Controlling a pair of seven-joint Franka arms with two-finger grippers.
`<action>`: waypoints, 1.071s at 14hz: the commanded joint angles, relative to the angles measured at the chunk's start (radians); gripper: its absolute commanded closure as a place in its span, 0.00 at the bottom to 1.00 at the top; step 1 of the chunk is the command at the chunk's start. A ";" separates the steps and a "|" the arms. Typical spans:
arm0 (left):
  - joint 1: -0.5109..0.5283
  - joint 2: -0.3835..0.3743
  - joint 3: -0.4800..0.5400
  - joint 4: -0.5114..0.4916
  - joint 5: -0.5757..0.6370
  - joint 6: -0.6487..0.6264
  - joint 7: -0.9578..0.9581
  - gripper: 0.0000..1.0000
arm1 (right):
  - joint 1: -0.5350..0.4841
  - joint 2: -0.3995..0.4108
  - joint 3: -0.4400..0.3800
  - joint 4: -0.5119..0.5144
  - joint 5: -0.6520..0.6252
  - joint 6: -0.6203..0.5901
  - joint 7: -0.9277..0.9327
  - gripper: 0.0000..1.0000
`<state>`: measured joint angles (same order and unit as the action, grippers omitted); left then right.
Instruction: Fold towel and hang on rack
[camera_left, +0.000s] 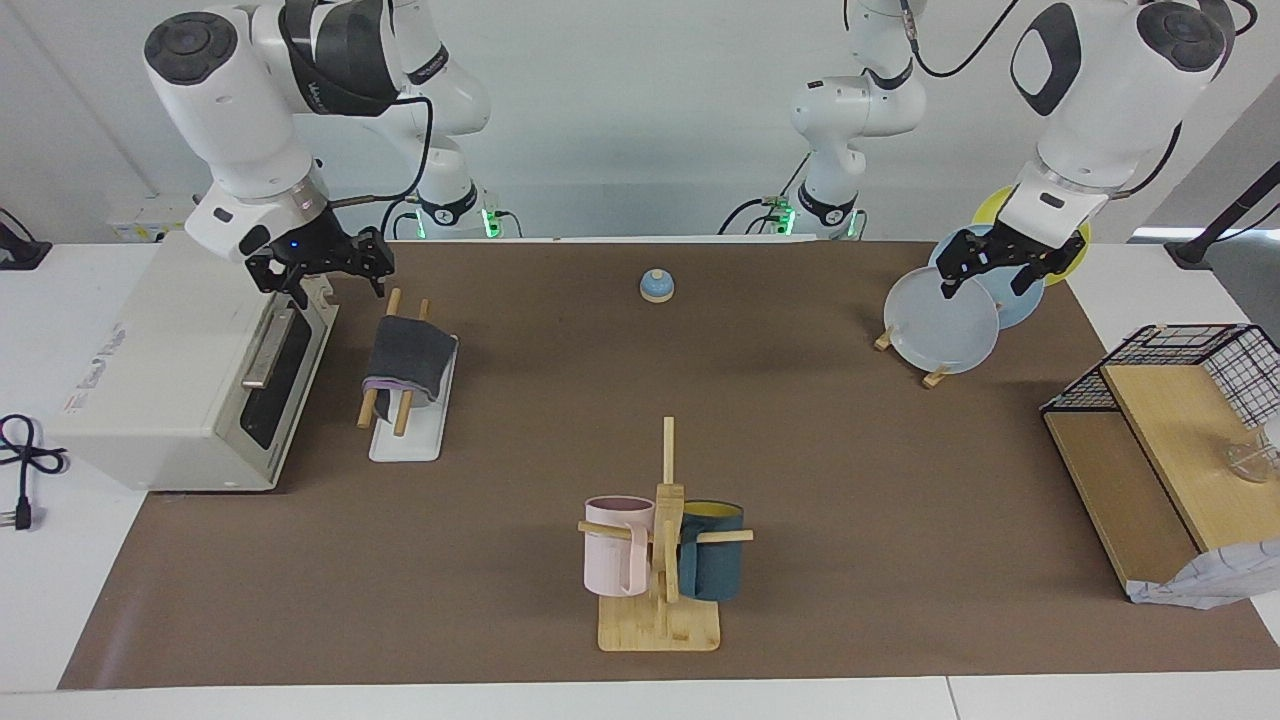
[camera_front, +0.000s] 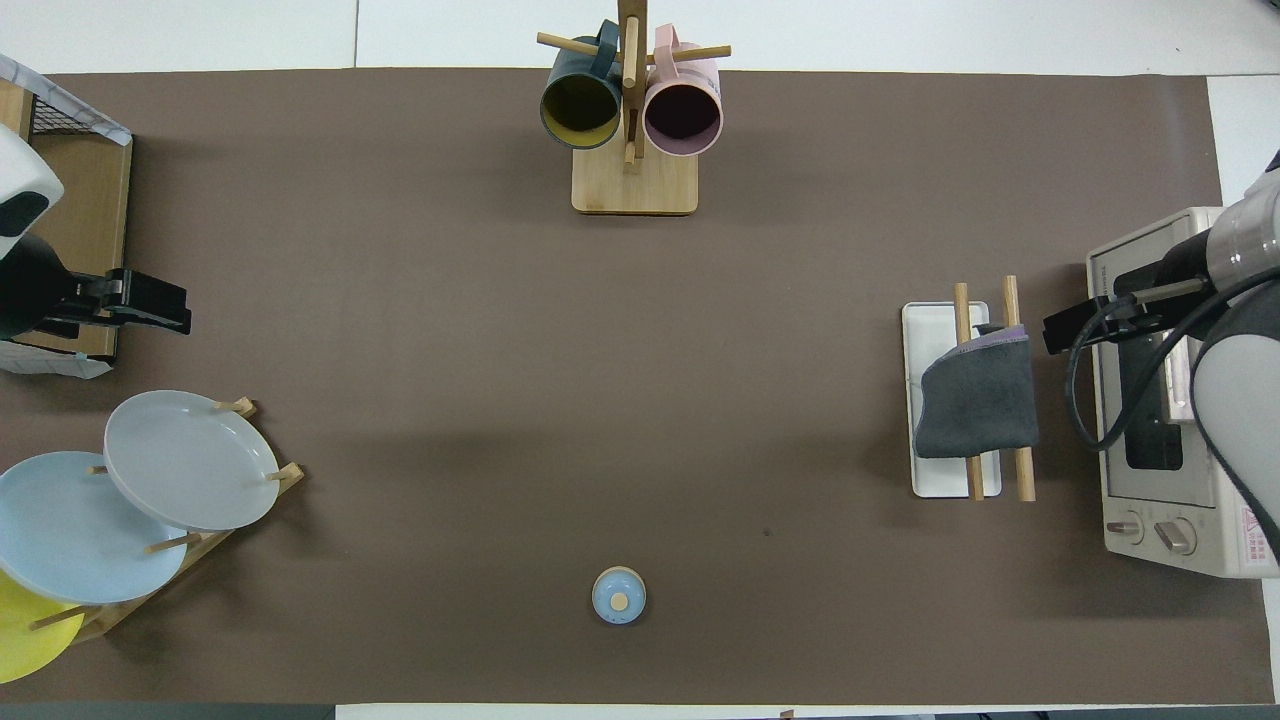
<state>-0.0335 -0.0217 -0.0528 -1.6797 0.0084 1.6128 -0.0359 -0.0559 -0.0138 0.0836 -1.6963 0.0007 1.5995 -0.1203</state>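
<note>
where the facing view looks across the table, we see the folded grey towel (camera_left: 410, 358) draped over both dowel rails of the rack (camera_left: 408, 436), which stands just beside the toaster oven (camera_left: 180, 370) at the right arm's end of the table. the towel hides the middle of the rails, so only their ends show. the right gripper (camera_left: 322, 264) hangs in the air over the oven's top corner, apart from the towel, its fingers spread with nothing between them. the left gripper (camera_left: 1003, 262) waits over the plate stand, in front of the grey plate (camera_left: 940, 325), fingers also spread; the gripper covers part of the blue plate (camera_left: 1020, 300), and we cannot tell from this angle whether it touches any plate. a small blue bell (camera_left: 656, 286) sits near the robots' edge, and the mug stand (camera_left: 660, 615) carries a pink mug (camera_left: 615, 545) and a dark teal mug (camera_left: 712, 565).

from overhead, the towel (camera_front: 975, 400) again covers the rails' middle stretch on the white base (camera_front: 925, 320). the right gripper (camera_front: 1075, 325) shows beside the rack, partly lost behind its own cables, with the arm cut off at the frame's edge. the left gripper (camera_front: 150, 305) appears empty, its arm mostly out of frame. the yellow plate (camera_front: 25, 640) is cut off at the corner.
</note>
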 joint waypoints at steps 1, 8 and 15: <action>-0.003 -0.003 0.004 0.011 0.013 -0.016 -0.009 0.00 | 0.004 0.067 0.002 0.130 0.028 -0.096 0.063 0.00; -0.003 -0.003 0.004 0.011 0.013 -0.016 -0.009 0.00 | 0.079 0.036 -0.041 0.118 0.030 -0.121 0.140 0.00; -0.003 -0.004 0.004 0.011 0.013 -0.011 -0.007 0.00 | 0.105 -0.008 -0.068 0.063 0.033 -0.108 0.203 0.00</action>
<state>-0.0334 -0.0217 -0.0520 -1.6797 0.0084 1.6125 -0.0359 0.0314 0.0063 0.0399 -1.6017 0.0186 1.4856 0.0480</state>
